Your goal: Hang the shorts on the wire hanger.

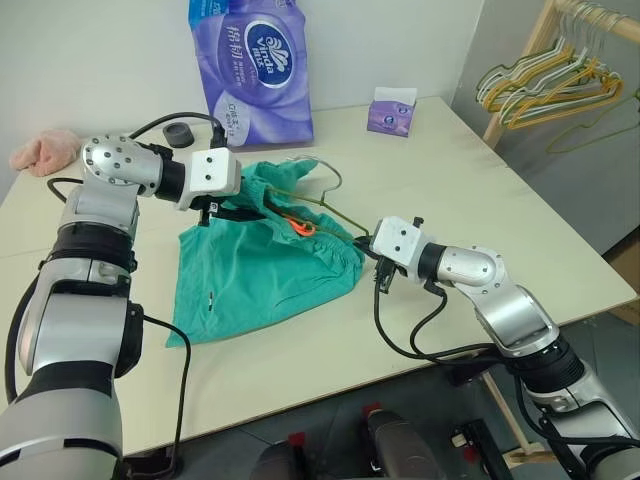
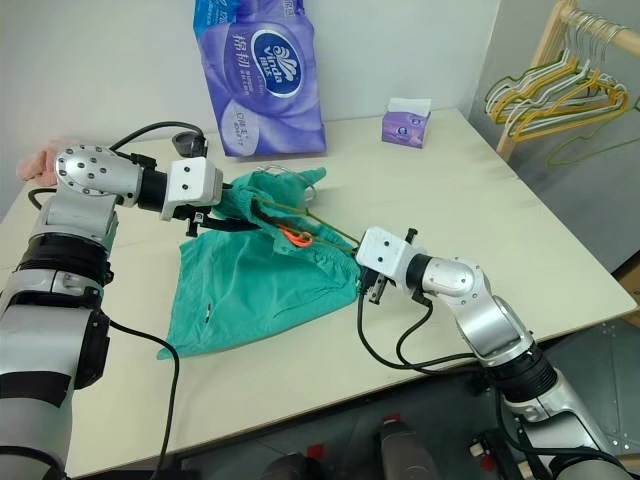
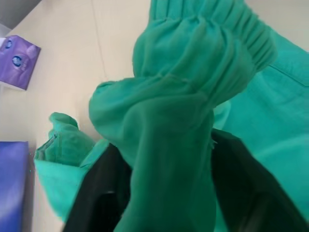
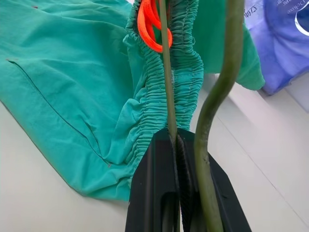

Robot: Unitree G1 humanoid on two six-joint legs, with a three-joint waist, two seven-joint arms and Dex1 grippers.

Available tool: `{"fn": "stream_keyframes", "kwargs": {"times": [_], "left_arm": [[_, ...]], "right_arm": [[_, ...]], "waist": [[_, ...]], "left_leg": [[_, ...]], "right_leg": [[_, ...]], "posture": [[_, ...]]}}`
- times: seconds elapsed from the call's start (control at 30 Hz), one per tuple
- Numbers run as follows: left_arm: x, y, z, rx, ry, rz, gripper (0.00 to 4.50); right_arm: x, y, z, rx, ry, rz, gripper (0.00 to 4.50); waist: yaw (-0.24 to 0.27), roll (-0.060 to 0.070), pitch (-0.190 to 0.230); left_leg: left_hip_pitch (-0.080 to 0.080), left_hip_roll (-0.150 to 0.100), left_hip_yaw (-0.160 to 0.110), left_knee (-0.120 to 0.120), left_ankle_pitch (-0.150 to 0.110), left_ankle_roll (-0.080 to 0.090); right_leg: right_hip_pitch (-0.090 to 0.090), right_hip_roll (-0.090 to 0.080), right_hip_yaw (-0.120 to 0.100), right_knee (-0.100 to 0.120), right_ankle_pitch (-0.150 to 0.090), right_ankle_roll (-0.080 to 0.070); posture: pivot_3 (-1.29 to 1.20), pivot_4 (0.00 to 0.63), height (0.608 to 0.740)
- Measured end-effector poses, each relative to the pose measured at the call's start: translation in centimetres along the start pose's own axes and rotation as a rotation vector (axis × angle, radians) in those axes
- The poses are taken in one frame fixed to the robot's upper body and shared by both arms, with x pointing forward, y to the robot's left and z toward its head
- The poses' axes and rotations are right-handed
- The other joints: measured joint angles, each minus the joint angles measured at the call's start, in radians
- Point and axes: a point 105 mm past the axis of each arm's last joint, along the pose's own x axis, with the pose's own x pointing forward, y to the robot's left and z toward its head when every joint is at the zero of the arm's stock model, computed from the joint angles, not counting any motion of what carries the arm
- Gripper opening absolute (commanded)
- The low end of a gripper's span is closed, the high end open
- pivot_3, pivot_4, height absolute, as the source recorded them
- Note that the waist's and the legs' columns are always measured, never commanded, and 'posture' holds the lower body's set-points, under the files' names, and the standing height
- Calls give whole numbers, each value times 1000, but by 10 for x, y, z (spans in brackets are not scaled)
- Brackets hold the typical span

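Observation:
The teal shorts (image 1: 260, 270) lie crumpled in the middle of the table (image 1: 470, 190), with the gathered waistband toward the far side and an orange drawstring (image 1: 300, 226) showing. My left gripper (image 1: 232, 210) is at the waistband's left end, and the left wrist view shows its black fingers (image 3: 96, 193) closing around a bunch of the cloth (image 3: 169, 121). The thin olive wire hanger (image 4: 227, 58) runs across the waistband, its hook curving up beyond the shorts. At the waistband's right end my right gripper (image 1: 372, 245) is shut on the hanger's wire.
A large purple tissue pack (image 1: 255, 65) stands at the table's back, with a small purple tissue box (image 1: 392, 110) to its right. A black round object (image 1: 180, 135) and a pink cloth (image 1: 45, 150) lie at the back left. Bunched hangers (image 1: 560, 85) hang on a wooden rack beyond the table's right side.

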Motion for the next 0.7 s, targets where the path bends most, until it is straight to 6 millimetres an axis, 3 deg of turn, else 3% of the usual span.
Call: {"fn": "stream_keyframes", "kwargs": {"times": [0.13, 0.27, 0.47, 0.6, 0.7], "left_arm": [[2, -8, -3, -13, 6, -43, 18], [3, -12, -3, -17, 8, -58, 18], [11, -16, 0, -29, -8, -73, 0], [13, -18, -2, -68, -11, -63, 0], [13, -21, -10, -116, 1, -39, 0]], "right_arm": [[-1, -2, -2, -29, 9, -7, 0], [-3, -2, -3, -69, 14, 8, 0], [-17, -7, -7, -141, 10, 24, 1760], [-47, -17, -33, -160, 103, 19, 3189], [-77, -28, -59, -74, 194, -53, 4262]], "waist": [[0, 0, 0], [0, 0, 0], [3, 0, 0], [5, -1, 0], [4, -2, -2]], "left_leg": [[0, 0, 0, 0, 0, 0], [0, 0, 0, 1, 0, 0], [0, 0, 0, 1, 0, 0], [0, -1, 0, 2, 0, 0], [0, 0, 0, 3, 0, 0]], "right_leg": [[0, 0, 0, 0, 0, 0], [0, 0, 0, 0, 0, 0], [0, 0, 0, 1, 0, 0], [1, -1, 0, 0, 0, 0], [1, -1, 0, 1, 0, 0]], "posture": [[-224, 86, 740], [-222, 87, 740], [-216, 86, 740], [-215, 88, 740], [-215, 89, 740]]}}
